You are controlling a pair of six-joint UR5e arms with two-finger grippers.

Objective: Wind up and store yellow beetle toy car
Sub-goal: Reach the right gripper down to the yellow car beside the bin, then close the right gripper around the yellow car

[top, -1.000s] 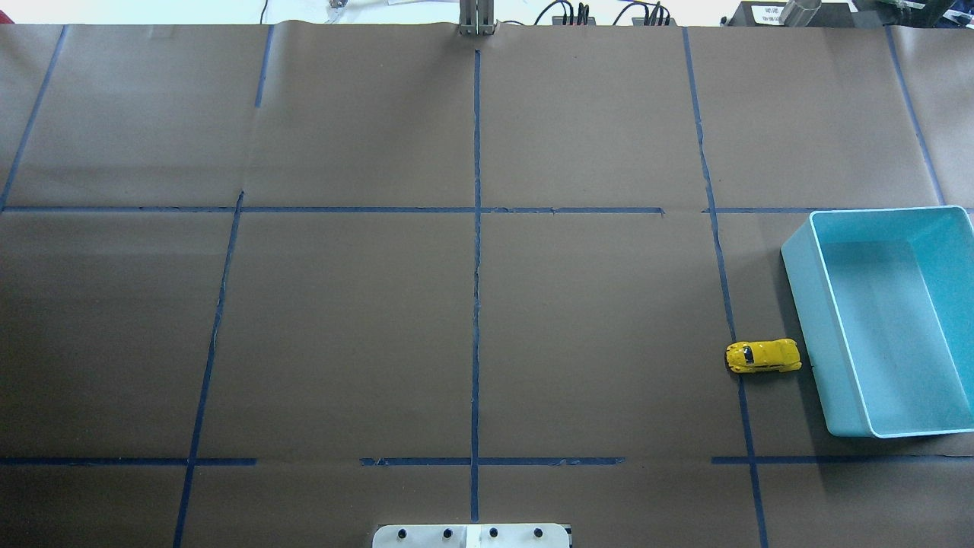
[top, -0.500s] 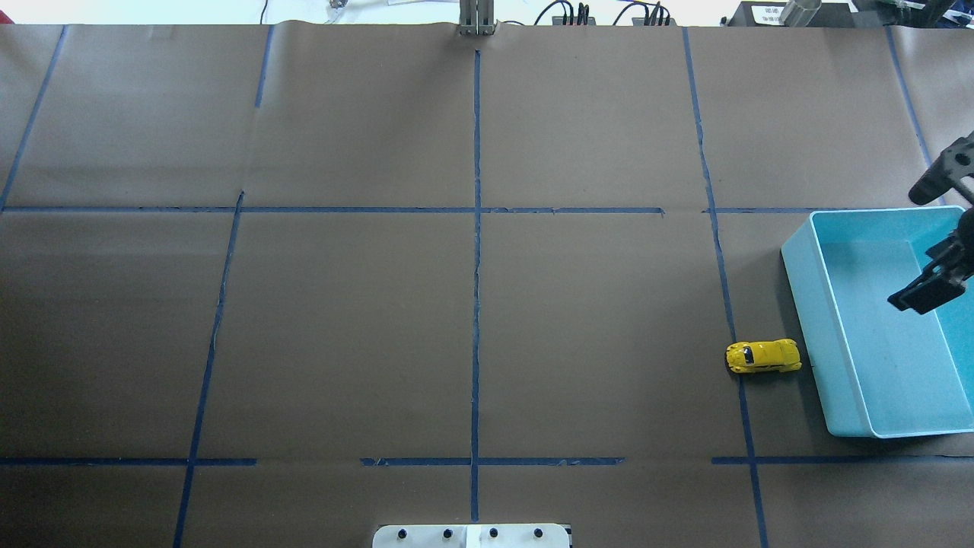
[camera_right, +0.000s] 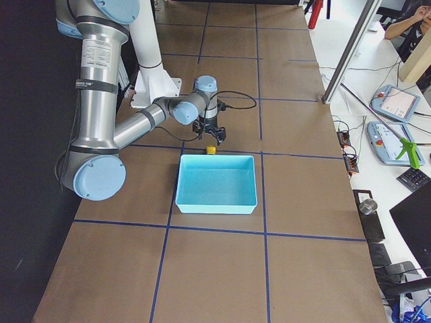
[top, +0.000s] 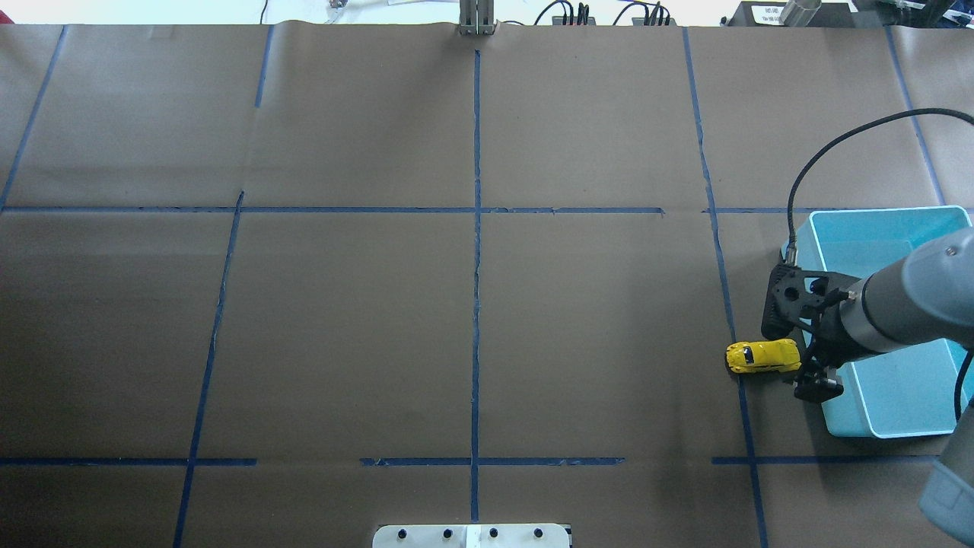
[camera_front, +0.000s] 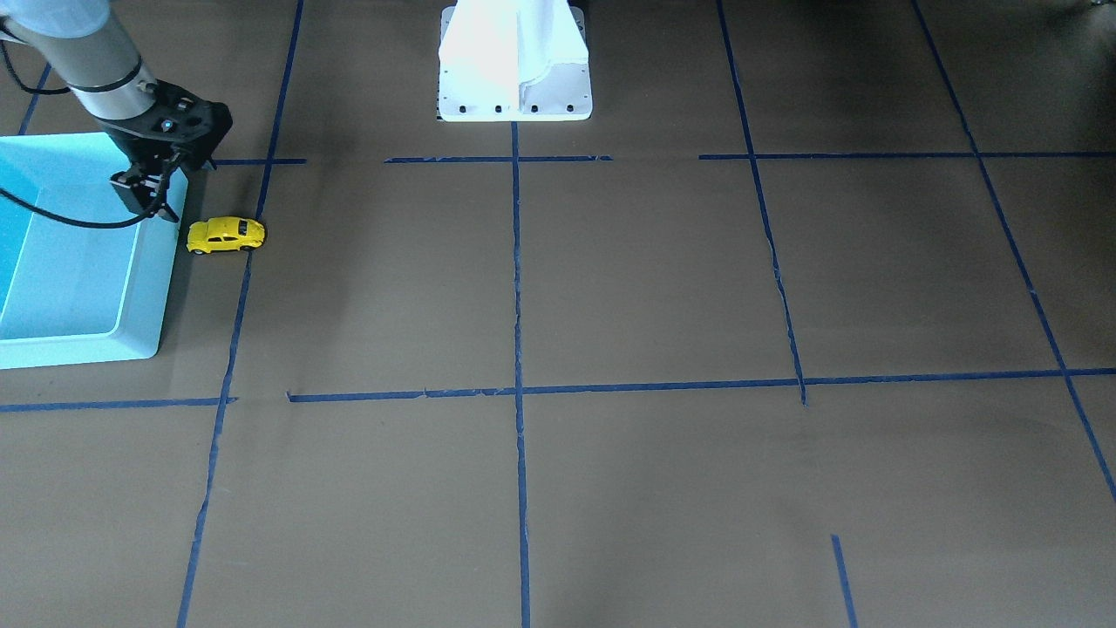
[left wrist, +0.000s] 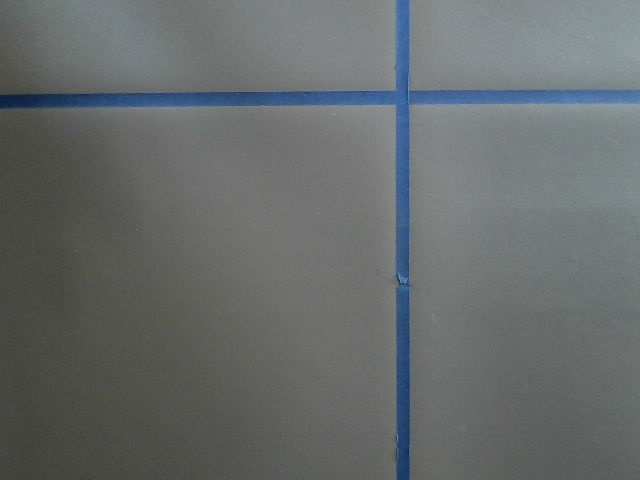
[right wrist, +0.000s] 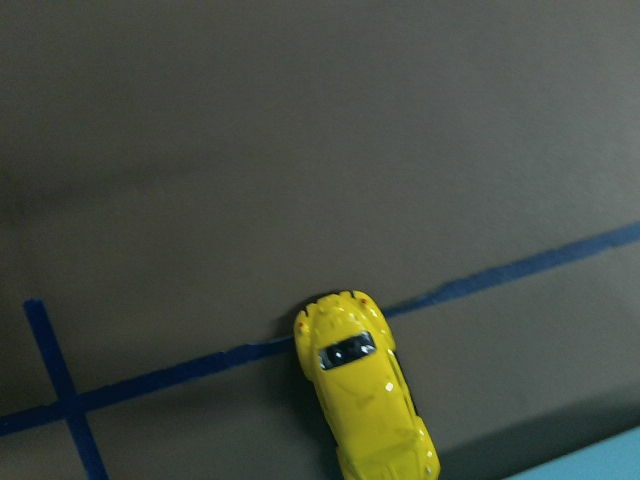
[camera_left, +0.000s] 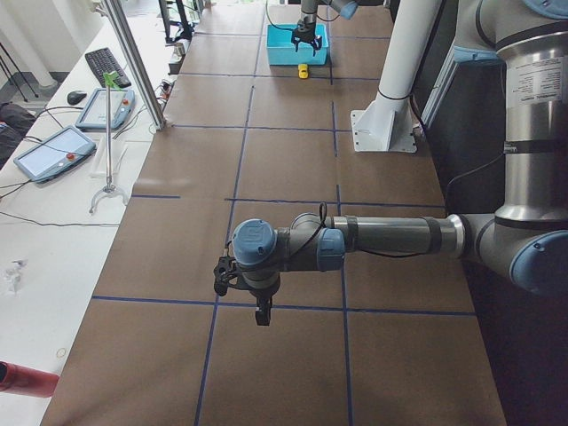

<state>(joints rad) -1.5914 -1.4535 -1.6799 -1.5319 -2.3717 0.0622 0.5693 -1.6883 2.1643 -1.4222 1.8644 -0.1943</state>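
The left arm (camera_left: 390,235), near and large, stretched from the right across the brown table (camera_left: 293,169). The left gripper (camera_left: 258,312) pointed down close to a blue tape line (camera_left: 133,299); how its jaws stood could not be told. At the far end, the right gripper (camera_left: 307,37) hung at the blue bin (camera_left: 275,53), and the yellow car (camera_left: 303,71) sat just beside the bin's near wall.

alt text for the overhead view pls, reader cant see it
A tiny yellow beetle toy car sits on a brown paper-covered table gridded with blue tape, close beside a rectangular turquoise plastic bin at the view's right edge. The robot's right gripper, open and empty, reaches in from the right across the bin toward the car.
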